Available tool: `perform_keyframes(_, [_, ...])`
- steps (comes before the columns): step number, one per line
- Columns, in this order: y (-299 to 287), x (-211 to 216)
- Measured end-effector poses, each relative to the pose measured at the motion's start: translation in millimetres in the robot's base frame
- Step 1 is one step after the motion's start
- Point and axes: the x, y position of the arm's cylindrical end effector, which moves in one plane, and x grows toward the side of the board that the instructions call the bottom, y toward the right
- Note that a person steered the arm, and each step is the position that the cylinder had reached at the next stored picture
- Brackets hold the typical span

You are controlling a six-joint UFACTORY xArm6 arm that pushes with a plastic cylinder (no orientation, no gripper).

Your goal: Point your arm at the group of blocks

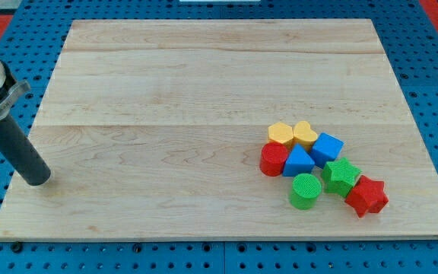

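Blocks sit bunched at four o'clock on the wooden board (204, 76): yellow (280, 133), blue (327, 147), red (274, 160), green (305, 190) pieces touching, probably light, rigid, easily slid. My tip (35, 180) rests at nine o'clock, well apart from them. There is no pincer to release or clench; the nearest red face looks best to aim at.

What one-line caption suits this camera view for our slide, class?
My tip rests at the wooden board's left edge, far from the group of blocks clustered at the view's lower right.
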Motion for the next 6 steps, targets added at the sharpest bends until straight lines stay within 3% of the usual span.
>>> perform_keyframes(4, [-0.9,-0.1])
perform_keyframes(6, [57.0,76.9])
